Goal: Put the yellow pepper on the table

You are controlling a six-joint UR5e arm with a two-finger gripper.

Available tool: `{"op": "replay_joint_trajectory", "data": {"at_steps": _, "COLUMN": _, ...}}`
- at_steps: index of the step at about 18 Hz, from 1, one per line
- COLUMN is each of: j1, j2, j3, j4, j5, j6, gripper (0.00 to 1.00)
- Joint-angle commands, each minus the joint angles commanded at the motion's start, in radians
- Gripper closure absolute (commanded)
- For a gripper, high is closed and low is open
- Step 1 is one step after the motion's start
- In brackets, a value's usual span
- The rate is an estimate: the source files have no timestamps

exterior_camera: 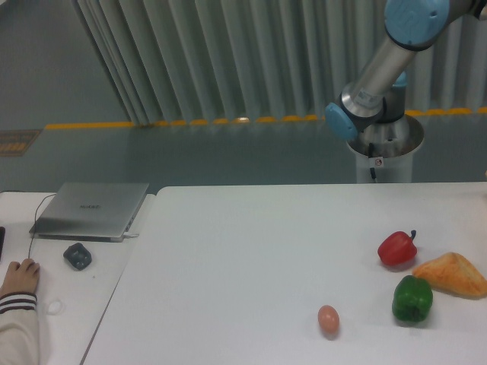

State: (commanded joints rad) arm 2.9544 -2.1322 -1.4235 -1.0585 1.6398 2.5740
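Observation:
The yellow pepper is out of view. The white table [243, 258] fills the lower middle and right of the frame. Only part of the arm [380, 68] shows at the upper right, rising from its base behind the table's far edge toward the top of the frame. The gripper itself lies outside the frame.
On the table's right side sit a red pepper [397, 249], a green pepper [412, 299], an orange-tan lumpy wedge [451, 274] and a small egg [328, 319]. A smaller desk on the left holds a silver laptop [93, 210], a dark mouse-like object [77, 255] and a person's hand [19, 277].

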Motion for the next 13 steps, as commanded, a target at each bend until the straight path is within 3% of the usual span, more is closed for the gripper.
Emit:
{"op": "replay_joint_trajectory", "data": {"at_steps": 2, "j1": 0.002, "j2": 0.002, "j3": 0.0, "j4": 0.002, "j5": 0.0, "j6": 0.003, "gripper": 0.04}}
{"op": "replay_joint_trajectory", "data": {"at_steps": 3, "j1": 0.0, "j2": 0.003, "j3": 0.0, "j4": 0.002, "j5": 0.0, "j6": 0.008, "gripper": 0.21}}
{"op": "replay_joint_trajectory", "data": {"at_steps": 6, "j1": 0.0, "j2": 0.008, "j3": 0.0, "j4": 0.003, "j5": 0.0, "j6": 0.011, "gripper": 0.4}}
{"op": "replay_joint_trajectory", "data": {"at_steps": 13, "j1": -0.026, "j2": 0.049, "j3": 0.002, "j4": -0.003, "j5": -0.008, "j6": 0.0, "gripper": 0.44}}
